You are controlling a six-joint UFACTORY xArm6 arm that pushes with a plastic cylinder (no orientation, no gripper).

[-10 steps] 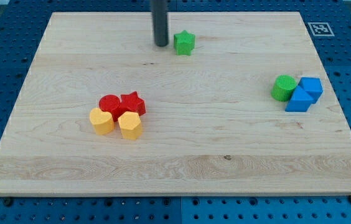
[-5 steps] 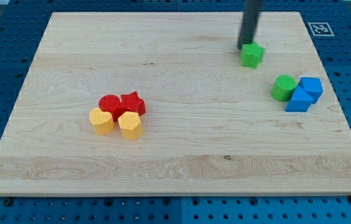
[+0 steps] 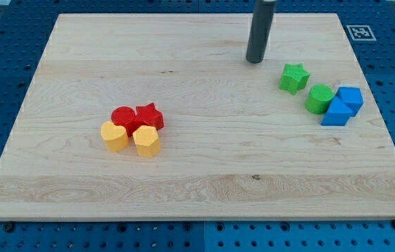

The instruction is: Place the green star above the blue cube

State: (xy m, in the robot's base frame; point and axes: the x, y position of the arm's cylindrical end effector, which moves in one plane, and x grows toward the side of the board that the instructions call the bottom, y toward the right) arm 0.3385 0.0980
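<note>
Green against the pale wood, the green star point(image 3: 294, 78) lies in the far right part of the worktop point(image 3: 197, 182), below and to the right of the arm's tip point(image 3: 255, 61), near it but clearly apart from it. The dark rod rises straight up from the tip out of the view's top. There is no gripper on this arm, so nothing is open, closed or held.

Just to the right of the star and a little nearer sits a round green block point(image 3: 319, 99), very close to the star, though whether they touch cannot be told. That block rests against a blue block with a slanted face point(image 3: 336, 112), and the blue cube point(image 3: 351, 97) is right behind it.

Well apart, left of centre, a red round block point(image 3: 122, 116), a red star point(image 3: 150, 115) and two yellow blocks point(image 3: 115, 136) point(image 3: 146, 141) huddle together.
</note>
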